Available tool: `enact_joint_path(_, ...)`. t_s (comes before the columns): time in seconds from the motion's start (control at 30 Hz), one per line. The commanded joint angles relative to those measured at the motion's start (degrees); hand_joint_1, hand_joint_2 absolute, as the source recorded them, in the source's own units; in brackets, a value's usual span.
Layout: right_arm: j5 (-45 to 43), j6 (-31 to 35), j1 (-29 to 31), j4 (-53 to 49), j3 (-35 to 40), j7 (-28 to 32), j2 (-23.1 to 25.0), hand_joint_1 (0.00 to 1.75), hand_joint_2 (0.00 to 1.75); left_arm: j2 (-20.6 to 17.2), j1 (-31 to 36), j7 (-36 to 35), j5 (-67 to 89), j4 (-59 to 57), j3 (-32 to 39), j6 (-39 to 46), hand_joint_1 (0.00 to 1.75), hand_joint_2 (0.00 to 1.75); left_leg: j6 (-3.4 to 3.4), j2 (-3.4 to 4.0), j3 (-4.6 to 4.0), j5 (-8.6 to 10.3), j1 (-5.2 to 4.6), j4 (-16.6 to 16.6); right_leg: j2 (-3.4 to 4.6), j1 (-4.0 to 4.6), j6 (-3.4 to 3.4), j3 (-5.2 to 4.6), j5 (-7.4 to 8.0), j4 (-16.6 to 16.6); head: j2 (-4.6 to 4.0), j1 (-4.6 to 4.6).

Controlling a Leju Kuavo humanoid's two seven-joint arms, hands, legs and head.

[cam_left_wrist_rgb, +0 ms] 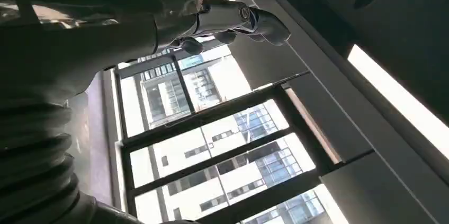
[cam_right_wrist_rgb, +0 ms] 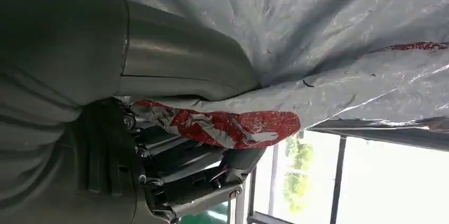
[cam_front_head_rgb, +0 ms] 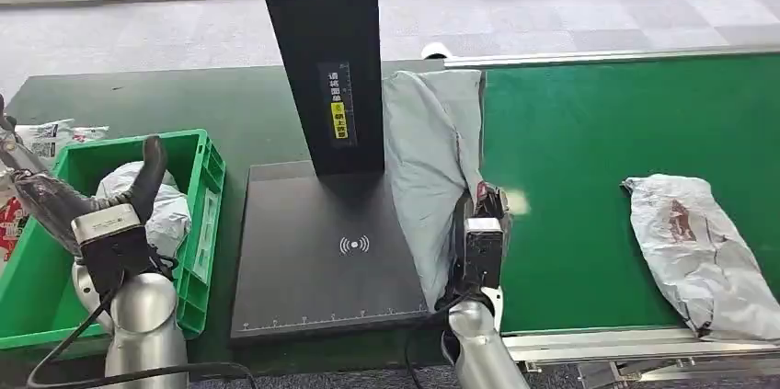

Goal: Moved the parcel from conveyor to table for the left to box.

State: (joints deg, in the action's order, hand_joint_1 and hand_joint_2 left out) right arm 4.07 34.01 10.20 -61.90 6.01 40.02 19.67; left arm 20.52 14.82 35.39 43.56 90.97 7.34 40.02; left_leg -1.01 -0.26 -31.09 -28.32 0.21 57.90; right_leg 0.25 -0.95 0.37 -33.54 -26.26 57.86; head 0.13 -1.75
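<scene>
Right hand [cam_front_head_rgb: 482,223] on crinkled grey parcel [cam_front_head_rgb: 428,168]

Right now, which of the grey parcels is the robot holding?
The parcel at the belt's left edge, beside the black scanner post: the right hand grips it. Another lies free on the belt; one sits in the green crate.

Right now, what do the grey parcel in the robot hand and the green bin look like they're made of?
The grey parcel looks like thin plastic mailer film, slightly glossy: it creases and droops from the right robot hand. The green bin looks like rigid moulded plastic with a smooth, even colour and slotted walls. Neither can be confirmed by sight alone.
</scene>
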Motion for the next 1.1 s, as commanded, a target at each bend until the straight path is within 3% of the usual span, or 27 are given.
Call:
enact_joint_path(0.03,-2.19,1.36,6.47,10.26,1.38,-0.02,0.33,1.75,1.75,-0.52,3.12,-0.95,0.37,-3.36,-1.04,-0.02,0.0,1.75,0.0,0.05,-0.05,0.04,0.05,0.0,0.02,0.06,-0.05,-0.04,0.07,-0.03,0.0,0.0)
enact_joint_path(0.23,-4.18,2.1,8.51,13.97,3.47,-0.02,0.33,1.75,1.75,-0.52,3.2,-2.09,1.11,-2.25,-0.78,-0.02,0.0,1.75,0.0,0.06,-0.02,0.03,0.04,0.0,0.03,0.05,-0.03,-0.02,0.06,-0.03,0.0,0.0)
enact_joint_path(0.47,-5.7,0.92,14.84,29.12,9.67,-0.62,0.33,1.75,1.75,-0.52,1.79,-1.13,0.9,-1.23,0.24,-0.02,0.0,1.75,-0.01,0.17,0.06,0.05,0.07,-0.1,0.13,0.08,-0.06,0.03,0.11,-0.14,0.0,0.0)
enact_joint_path(0.57,-5.57,0.9,15.34,30.23,10.32,-1.21,0.33,1.75,1.75,-0.52,1.72,-1.15,0.89,-1.15,0.26,-0.02,0.0,1.75,-0.01,0.19,0.06,0.03,0.04,-0.08,0.15,0.06,-0.05,0.03,0.09,-0.09,0.0,0.0)
enact_joint_path(0.6,0.73,-2.85,19.2,38.63,16.17,-11.73,0.33,0.68,1.75,-0.52,1.56,-1.71,1.25,-0.96,0.08,-0.02,0.0,1.75,-0.01,0.19,0.06,0.06,0.06,-0.11,0.14,0.08,-0.06,0.04,0.12,-0.15,0.0,0.0)
enact_joint_path(0.63,1.18,-3.56,19.2,39.2,16.48,-12.3,0.33,0.75,1.75,-0.52,1.45,-1.88,1.3,-0.9,-0.12,-0.02,0.0,1.75,0.0,0.11,0.02,0.03,0.04,-0.05,0.07,0.06,-0.04,0.02,0.07,-0.07,0.0,0.0)
enact_joint_path(0.67,1.18,-3.56,19.2,39.2,16.48,-12.3,0.33,0.93,1.75,-0.52,1.45,-1.88,1.3,-0.9,-0.12,-0.02,0.0,1.75,-0.01,0.17,0.04,0.0,0.05,-0.02,0.15,0.06,-0.04,0.01,0.06,-0.04,0.0,0.0)
enact_joint_path(0.7,1.42,-3.88,19.17,39.63,16.72,-12.12,0.33,0.96,1.75,-0.52,1.4,-2.02,1.37,-0.89,-0.22,-0.02,0.0,1.75,0.0,0.24,0.04,0.04,0.06,-0.08,0.2,0.07,-0.06,0.02,0.12,-0.11,0.0,-0.02)
enact_joint_path(0.73,1.42,-3.88,19.17,39.63,16.72,-12.12,0.33,0.77,1.75,-0.52,1.4,-2.02,1.37,-0.89,-0.22,-0.02,0.0,1.75,0.0,0.14,0.03,0.02,0.03,-0.06,0.11,0.04,-0.04,0.04,0.07,-0.06,0.0,0.0)
enact_joint_path(0.77,1.78,-4.7,19.25,40.19,17.19,-12.24,0.33,0.02,1.75,-0.52,1.42,-2.07,1.37,-0.84,-0.25,-0.02,0.0,1.75,0.0,0.16,0.05,0.06,0.07,-0.12,0.12,0.08,-0.05,0.05,0.12,-0.16,0.0,0.0)
enact_joint_path(0.93,2.85,-5.01,19.56,41.47,17.12,-13.65,0.14,0.0,1.75,-0.52,1.22,-1.94,1.03,-1.12,-0.51,-0.02,0.0,1.75,0.02,-0.02,0.01,0.07,0.05,-0.09,-0.05,0.07,-0.05,0.04,0.08,-0.12,0.0,0.0)
enact_joint_path(0.97,3.48,-5.13,19.59,42.08,17.33,-14.55,-0.13,0.0,0.0,-0.52,1.56,-1.89,0.89,-2.03,-1.05,-0.02,0.0,1.75,0.02,0.02,0.0,0.04,0.0,-0.05,-0.01,0.02,-0.03,0.01,0.04,-0.05,0.0,0.0)
enact_joint_path(1.1,5.29,-5.99,19.46,42.63,18.22,-16.13,-0.66,0.0,0.0,-0.52,2.49,-1.7,0.94,-3.21,-0.83,-0.02,0.0,1.75,0.02,-0.15,0.0,0.09,0.03,-0.08,-0.17,0.03,-0.04,0.06,0.04,-0.1,0.0,0.0)
